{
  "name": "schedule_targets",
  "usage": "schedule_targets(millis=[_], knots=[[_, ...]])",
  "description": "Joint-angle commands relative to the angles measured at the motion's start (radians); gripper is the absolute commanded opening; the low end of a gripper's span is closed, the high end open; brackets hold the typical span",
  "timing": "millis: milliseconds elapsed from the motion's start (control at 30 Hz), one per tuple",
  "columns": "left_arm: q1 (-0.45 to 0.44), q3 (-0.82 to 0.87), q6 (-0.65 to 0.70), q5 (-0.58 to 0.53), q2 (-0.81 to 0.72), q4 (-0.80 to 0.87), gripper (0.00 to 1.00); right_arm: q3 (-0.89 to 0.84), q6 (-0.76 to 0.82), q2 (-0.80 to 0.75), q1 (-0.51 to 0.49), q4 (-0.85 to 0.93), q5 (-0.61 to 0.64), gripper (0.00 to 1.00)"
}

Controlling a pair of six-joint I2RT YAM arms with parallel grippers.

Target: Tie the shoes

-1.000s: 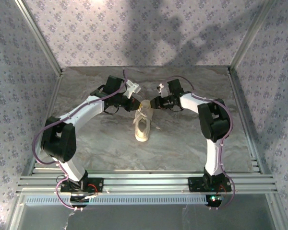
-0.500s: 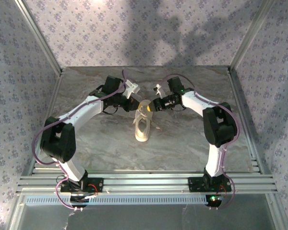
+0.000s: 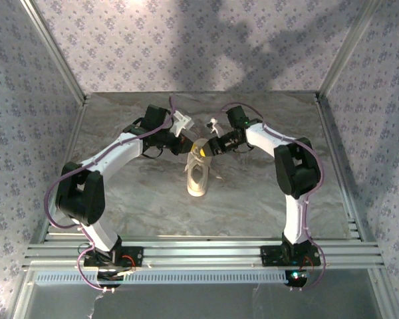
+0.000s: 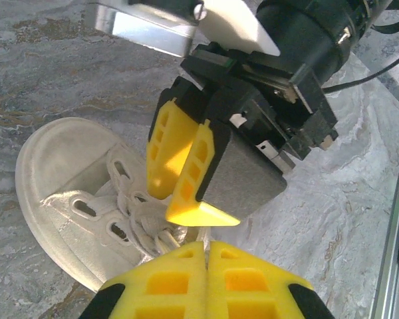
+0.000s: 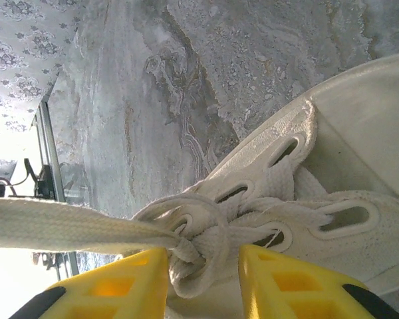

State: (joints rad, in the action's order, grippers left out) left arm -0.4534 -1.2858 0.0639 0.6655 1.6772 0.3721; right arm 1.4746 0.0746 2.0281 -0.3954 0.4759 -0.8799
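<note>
Sneaker (image 4: 56, 156) smooth cream leather-like material; laces (image 5: 66, 226) flat woven; table (image 4: 46, 73) smooth marbled, slight sheen; frame rails (image 3: 199, 252) brushed metal

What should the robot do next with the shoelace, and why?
Probably close the right gripper on the lace crossing between its open fingers: the left gripper, shut, holds one lace taut from the sneaker, so pinching there may keep it snug.

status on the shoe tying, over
Left gripper shut on lace, taut. Right gripper open, jaws astride the knot. Sneaker upright on table, nothing blocking.
</note>
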Motion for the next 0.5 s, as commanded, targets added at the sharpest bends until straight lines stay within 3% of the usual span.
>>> schedule_targets(millis=[0,200,367,467], knots=[[0.005,-0.014,0.03,0.034,-0.025,0.014,0.0,0.044,0.036,0.028,-0.011,0.055,-0.009,0.34],[0.005,-0.021,0.033,0.039,-0.018,0.021,0.0,0.084,0.059,0.055,-0.022,0.089,-0.001,0.3],[0.016,-0.011,0.027,0.034,-0.017,0.018,0.0,0.042,0.047,0.009,-0.026,0.052,0.029,0.03],[0.027,0.0,0.016,0.04,-0.019,0.006,0.0,-0.031,0.025,-0.056,-0.026,-0.023,0.082,0.0]])
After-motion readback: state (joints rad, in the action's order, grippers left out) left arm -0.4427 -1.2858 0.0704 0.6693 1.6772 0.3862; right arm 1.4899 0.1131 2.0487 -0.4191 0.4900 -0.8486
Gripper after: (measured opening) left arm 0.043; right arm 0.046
